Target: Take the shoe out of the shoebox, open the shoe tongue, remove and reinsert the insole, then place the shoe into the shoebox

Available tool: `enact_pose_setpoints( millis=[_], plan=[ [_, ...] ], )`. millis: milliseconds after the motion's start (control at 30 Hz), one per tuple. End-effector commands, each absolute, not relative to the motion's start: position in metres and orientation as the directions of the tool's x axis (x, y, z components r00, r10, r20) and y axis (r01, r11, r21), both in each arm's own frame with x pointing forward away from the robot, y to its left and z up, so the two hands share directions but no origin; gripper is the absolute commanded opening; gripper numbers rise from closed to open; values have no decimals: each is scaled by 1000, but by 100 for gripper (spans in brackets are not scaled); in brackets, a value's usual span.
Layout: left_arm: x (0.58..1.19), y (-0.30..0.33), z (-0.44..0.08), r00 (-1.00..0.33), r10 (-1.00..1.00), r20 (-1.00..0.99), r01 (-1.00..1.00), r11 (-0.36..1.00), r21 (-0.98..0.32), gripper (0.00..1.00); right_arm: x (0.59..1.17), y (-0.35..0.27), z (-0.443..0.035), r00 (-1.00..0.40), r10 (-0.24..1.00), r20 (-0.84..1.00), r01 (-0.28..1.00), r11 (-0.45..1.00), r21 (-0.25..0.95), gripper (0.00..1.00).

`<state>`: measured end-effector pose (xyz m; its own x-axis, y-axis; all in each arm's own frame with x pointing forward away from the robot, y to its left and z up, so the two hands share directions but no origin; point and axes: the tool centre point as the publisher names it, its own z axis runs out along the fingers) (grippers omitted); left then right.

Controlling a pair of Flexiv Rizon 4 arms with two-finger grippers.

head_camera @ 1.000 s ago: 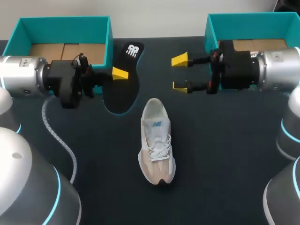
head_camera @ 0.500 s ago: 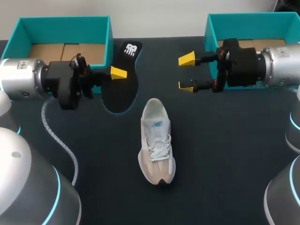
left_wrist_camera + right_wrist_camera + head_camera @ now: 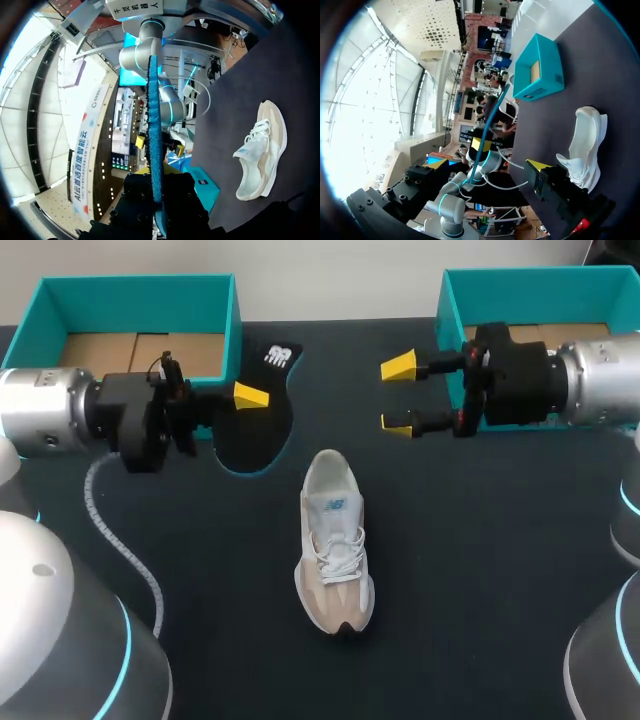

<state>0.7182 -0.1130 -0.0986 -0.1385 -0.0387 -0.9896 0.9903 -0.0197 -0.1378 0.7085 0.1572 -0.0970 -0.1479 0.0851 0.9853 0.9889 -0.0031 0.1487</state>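
Two wrist views show the insole (image 3: 153,125) edge-on (head: broadside).

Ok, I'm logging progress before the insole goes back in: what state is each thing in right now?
shoe: out of both boxes, standing on its sole.
insole: out of the shoe, gripped at one edge.
left gripper: shut on the insole.
right gripper: open, empty.
left shoebox: open, no shoe inside.
right shoebox: open, no shoe visible inside.
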Motion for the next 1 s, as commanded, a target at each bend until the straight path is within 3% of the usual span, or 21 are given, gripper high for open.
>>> enact_pose_setpoints(
  millis=[33, 167, 367, 767, 1000],
  plan=[
    [701, -101, -91, -475, 35, -879, 880, 5, -476, 0, 710, 160, -98, -147, 87, 985, 989, -4, 147, 100],
    [698, -100, -91, -676, -6, -737, 737, -15, -676, 0, 710, 160, -98, -147, 87, 985, 989, -4, 147, 100],
    [700, -105, -97, -866, -35, -500, 500, -20, -866, 0, 710, 160, -98, -147, 87, 985, 989, -4, 147, 100],
    [704, -111, -91, -983, -97, -157, 161, -32, -986, 0, 710, 160, -98, -147, 87, 985, 989, -4, 147, 100],
    [708, -113, -87, -994, -25, -106, 106, -11, -994, 0, 710, 160, -98, -147, 87, 985, 989, -4, 147, 100]
  ],
)
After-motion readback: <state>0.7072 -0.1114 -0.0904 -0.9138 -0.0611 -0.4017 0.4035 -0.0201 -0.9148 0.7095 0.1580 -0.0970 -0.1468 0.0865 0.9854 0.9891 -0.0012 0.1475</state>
